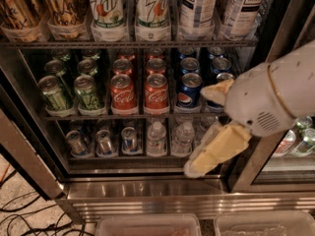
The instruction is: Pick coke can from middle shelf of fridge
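Observation:
The fridge point(147, 191) stands open, with a steel frame and a dark interior. Its middle shelf point(98, 116) holds rows of cans. Two rows of red coke cans stand in the centre; the front ones are the left coke can point(123, 92) and the right coke can point(156, 91). My gripper point(198, 130), on a white arm with yellowish fingers point(216, 151), hangs in front of the right end of the middle and lower shelves. It is to the right of the coke cans and apart from them. It is open and empty, and it hides the rightmost front Pepsi can.
Blue Pepsi cans point(189, 90) stand right of the cokes and green cans point(54, 93) left of them. Tall bottles point(106, 9) fill the rack above; small water bottles point(156, 139) and cans fill the rack below. Cables point(19, 215) lie on the floor at the left. Clear bins point(147, 226) sit below.

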`<state>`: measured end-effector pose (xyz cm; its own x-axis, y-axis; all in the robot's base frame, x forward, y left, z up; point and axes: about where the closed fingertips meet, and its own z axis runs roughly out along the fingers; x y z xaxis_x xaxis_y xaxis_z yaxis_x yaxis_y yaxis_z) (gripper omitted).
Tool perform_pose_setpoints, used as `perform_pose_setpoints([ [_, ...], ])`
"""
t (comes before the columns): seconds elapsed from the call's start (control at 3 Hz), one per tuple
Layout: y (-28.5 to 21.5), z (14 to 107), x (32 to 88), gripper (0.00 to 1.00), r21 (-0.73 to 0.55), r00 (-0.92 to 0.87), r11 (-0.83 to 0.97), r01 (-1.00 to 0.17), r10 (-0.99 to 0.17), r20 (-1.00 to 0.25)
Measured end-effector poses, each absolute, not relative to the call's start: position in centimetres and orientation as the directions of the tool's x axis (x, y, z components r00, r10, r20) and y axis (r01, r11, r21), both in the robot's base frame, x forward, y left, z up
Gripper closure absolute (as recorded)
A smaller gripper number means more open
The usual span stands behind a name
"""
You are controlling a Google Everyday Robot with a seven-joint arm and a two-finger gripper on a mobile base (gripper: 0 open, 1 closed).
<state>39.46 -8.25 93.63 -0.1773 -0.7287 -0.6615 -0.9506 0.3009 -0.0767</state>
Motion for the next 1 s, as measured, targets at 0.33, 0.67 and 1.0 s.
perform_pose_setpoints([
  [0.33,-5.8,92.6,38.5,0.0,-0.039,-0.141,0.267,-0.963,-0.623,-0.77],
  [0.67,-3.0,92.9,37.7,0.0,-0.005,-0.122,0.248,-0.969,-0.495,-0.86],
  [1.0,-0.2,92.5,37.7,0.0,0.027,-0.125,0.269,-0.963,-0.357,-0.926],
])
